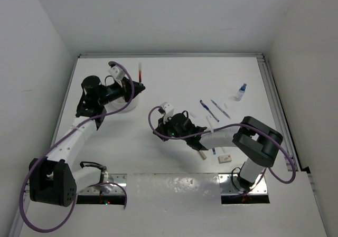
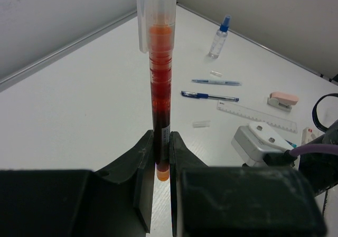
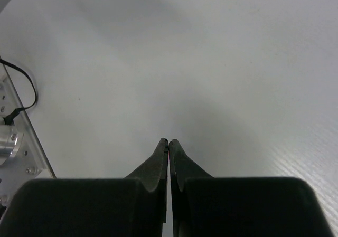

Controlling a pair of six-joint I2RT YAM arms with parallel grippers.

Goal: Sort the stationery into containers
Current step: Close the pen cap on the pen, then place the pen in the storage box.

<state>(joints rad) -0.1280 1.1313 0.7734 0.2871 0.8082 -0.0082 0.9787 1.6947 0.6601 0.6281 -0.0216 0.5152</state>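
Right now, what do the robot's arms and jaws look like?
The left arm has white links and boxy black joints; the right arm matches. A purple cable loops along each. The jaws are black wedges tapering to thin tips.

Site: robot lab, enclosed test cell. Bare white walls (image 2: 63, 15) rise ahead of the left claw (image 2: 161, 135), around a plain white table (image 2: 79, 115). Purple cable (image 2: 311, 150) to its right. Bolted metal plate (image 3: 21, 158) left of the right claw (image 3: 168, 141).

The left arm (image 1: 79, 130) covers most of the tub (image 1: 134, 104); the pen (image 2: 160, 97) runs off-frame above.
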